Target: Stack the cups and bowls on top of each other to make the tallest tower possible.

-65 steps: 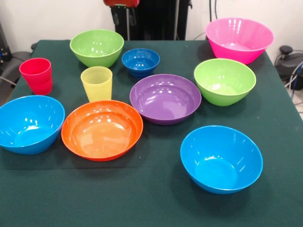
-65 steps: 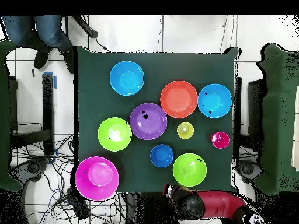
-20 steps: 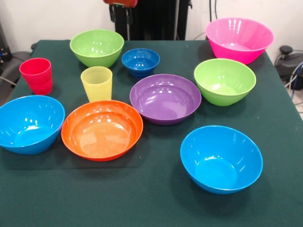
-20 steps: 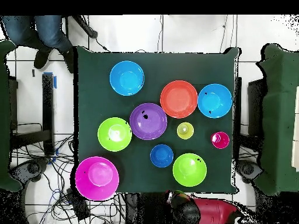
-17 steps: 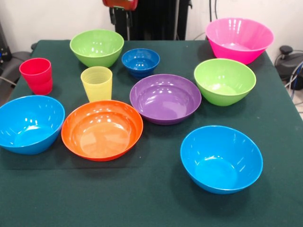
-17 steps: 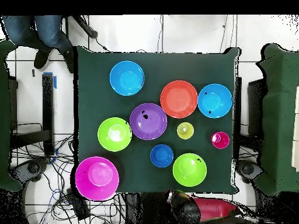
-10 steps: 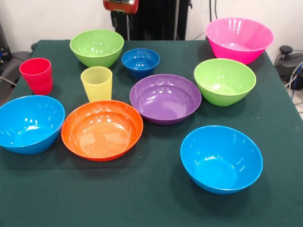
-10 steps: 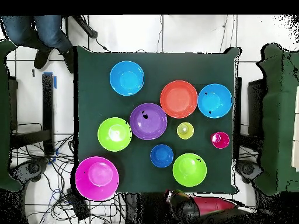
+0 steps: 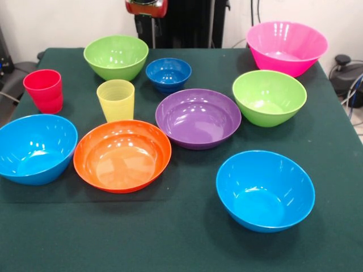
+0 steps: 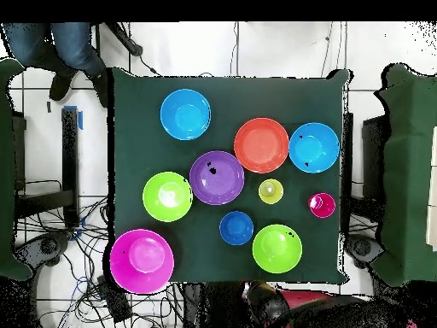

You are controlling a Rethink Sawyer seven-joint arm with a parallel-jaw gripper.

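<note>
Gripper (image 9: 146,7) drawn back at your table's edge, its red end and dark fingers showing, state impossible to tell, bowls and cups all separate on the green cloth (image 9: 170,226), nothing stacked, small dark blue bowl (image 9: 168,73) and a lime green bowl (image 9: 116,56) nearest it, yellow cup (image 9: 115,100) and red cup (image 9: 43,90) farther out.

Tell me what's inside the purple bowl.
Nothing. The purple bowl sits empty and upright; both views show its bare inside down to the bottom. Only the cloth beneath it is covered.

green-clothed table (image 9: 181,238) before white wall (image 9: 57,22); cables (image 10: 60,248) on tiled floor (image 10: 282,47).
</note>
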